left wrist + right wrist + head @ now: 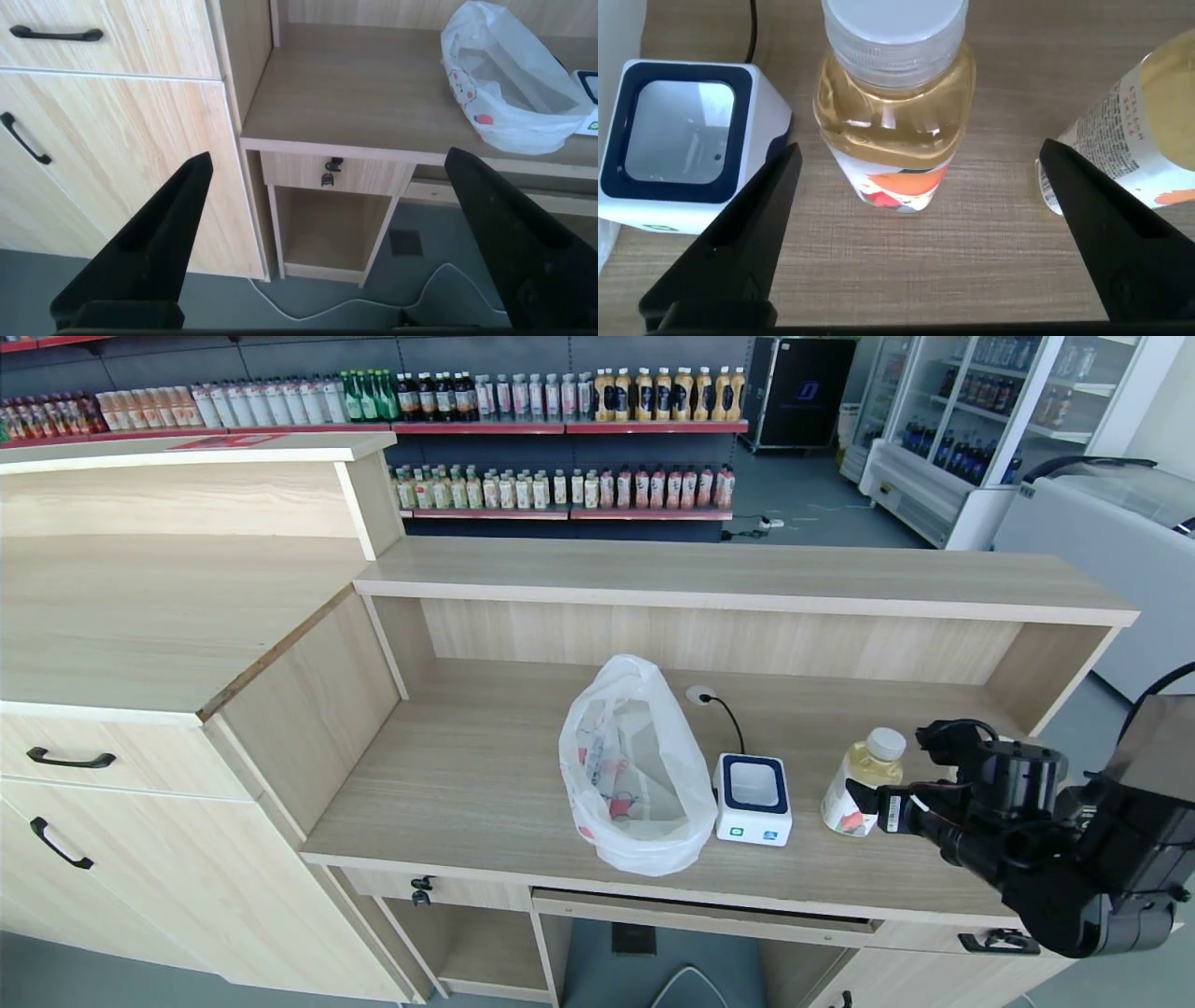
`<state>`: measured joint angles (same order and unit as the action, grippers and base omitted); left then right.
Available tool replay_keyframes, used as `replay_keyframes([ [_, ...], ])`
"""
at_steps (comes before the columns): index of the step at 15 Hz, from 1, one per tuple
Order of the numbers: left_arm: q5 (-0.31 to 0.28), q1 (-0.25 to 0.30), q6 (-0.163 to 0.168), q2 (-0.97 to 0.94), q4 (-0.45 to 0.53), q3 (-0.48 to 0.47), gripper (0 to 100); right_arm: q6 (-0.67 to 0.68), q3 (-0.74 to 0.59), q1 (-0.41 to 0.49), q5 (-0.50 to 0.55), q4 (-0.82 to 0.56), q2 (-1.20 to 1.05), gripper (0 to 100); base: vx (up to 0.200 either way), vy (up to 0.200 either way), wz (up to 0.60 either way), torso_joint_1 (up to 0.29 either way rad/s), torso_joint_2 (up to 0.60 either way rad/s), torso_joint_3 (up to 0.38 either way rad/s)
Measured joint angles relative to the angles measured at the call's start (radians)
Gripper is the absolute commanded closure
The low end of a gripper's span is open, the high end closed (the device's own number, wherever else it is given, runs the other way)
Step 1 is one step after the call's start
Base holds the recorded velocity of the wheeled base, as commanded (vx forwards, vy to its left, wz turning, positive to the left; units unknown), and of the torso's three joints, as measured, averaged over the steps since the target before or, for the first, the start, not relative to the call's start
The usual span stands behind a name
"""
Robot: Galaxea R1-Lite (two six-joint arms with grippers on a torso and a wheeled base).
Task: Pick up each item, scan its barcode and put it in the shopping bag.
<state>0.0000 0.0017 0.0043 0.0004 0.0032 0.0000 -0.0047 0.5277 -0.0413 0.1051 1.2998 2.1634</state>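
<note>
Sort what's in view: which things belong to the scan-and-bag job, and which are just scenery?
Job: shopping bag; scanner; bottle, framed by the open right gripper; second bottle beside it.

Lying about: drink shelves; glass-door fridges; chest freezer; cabinet drawers.

Head overhead, wrists low, common counter point(467, 784)

No text legible anywhere. Scanner point(752, 798): two small square marks on its front, green and blue. Bag point(644, 775), just left of scanner: red print, unreadable. Second bottle point(1148, 121) farther from scanner: fine label print, too small.
</note>
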Motion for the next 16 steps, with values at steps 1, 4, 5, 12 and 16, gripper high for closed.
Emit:
replay_keyframes([
  [1, 0.000, -0.001, 0.000, 0.000, 0.000, 0.000, 0, 0.001, 0.018, -0.011, 0.009, 0.010, 0.020, 0, 0.000, 0.000, 0.00, 0.000, 0.00, 0.000],
  [4, 0.000, -0.001, 0.000, 0.000, 0.000, 0.000, 0, 0.012, 0.065, -0.037, 0.040, 0.028, 0.074, 0, 0.000, 0.000, 0.00, 0.000, 0.00, 0.000],
  [5, 0.000, 0.000, 0.000, 0.000, 0.000, 0.000, 0, 0.026, 0.083, -0.041, 0.053, 0.034, 0.091, 0, 0.000, 0.000, 0.00, 0.000, 0.00, 0.000],
  [12, 0.000, 0.000, 0.000, 0.000, 0.000, 0.000, 0, 0.046, 0.161, -0.066, 0.063, 0.036, 0.163, 0, 0.000, 0.000, 0.00, 0.000, 0.00, 0.000],
  [16, 0.000, 0.000, 0.000, 0.000, 0.000, 0.000, 0, 0.046, 0.195, -0.073, 0.064, 0.038, 0.197, 0, 0.000, 0.000, 0.00, 0.000, 0.00, 0.000],
])
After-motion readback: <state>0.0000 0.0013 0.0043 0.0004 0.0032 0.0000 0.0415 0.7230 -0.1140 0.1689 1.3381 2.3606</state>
